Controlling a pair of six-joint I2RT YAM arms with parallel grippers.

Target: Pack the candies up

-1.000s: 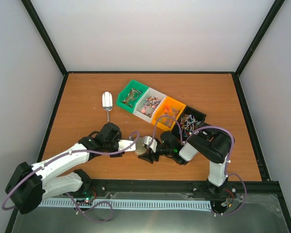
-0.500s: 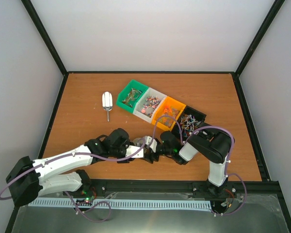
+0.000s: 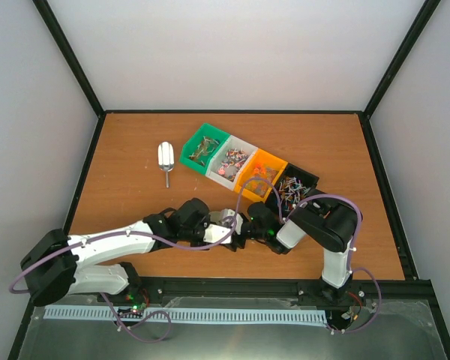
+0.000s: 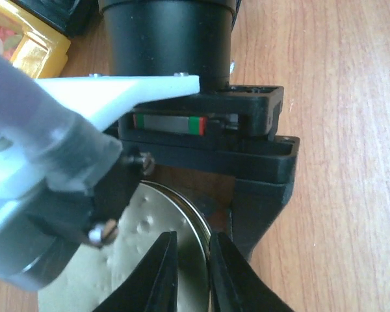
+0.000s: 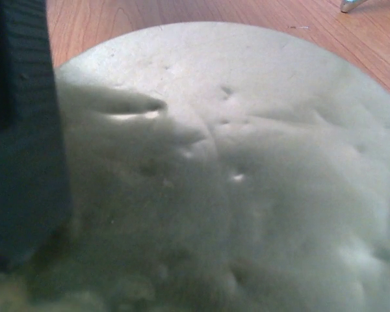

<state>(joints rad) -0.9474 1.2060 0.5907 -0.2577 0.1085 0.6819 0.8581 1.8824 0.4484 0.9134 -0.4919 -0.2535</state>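
Note:
A round silver tin (image 3: 224, 220) sits between both grippers at the table's front centre. My right gripper (image 3: 235, 229) is shut on it, and the tin's dimpled face (image 5: 247, 162) fills the right wrist view beside one dark finger (image 5: 19, 130). My left gripper (image 4: 192, 246) straddles the tin's rim (image 4: 201, 224) with its jaws nearly together, not yet gripping that rim. In the top view the left gripper (image 3: 214, 226) presses in from the left. The candies lie in four bins: brownish ones in green (image 3: 203, 148), pink-red in white (image 3: 232, 160), orange-mixed in orange (image 3: 259, 173), multicoloured sticks in black (image 3: 294, 186).
A metal scoop (image 3: 165, 157) lies on the wooden table (image 3: 120, 172) left of the green bin. The four bins form a diagonal row behind the grippers. Black frame rails edge the table.
My left arm has swung right, bringing its gripper from beside the tin onto the tin's rim. The right gripper and the tin have stayed in place.

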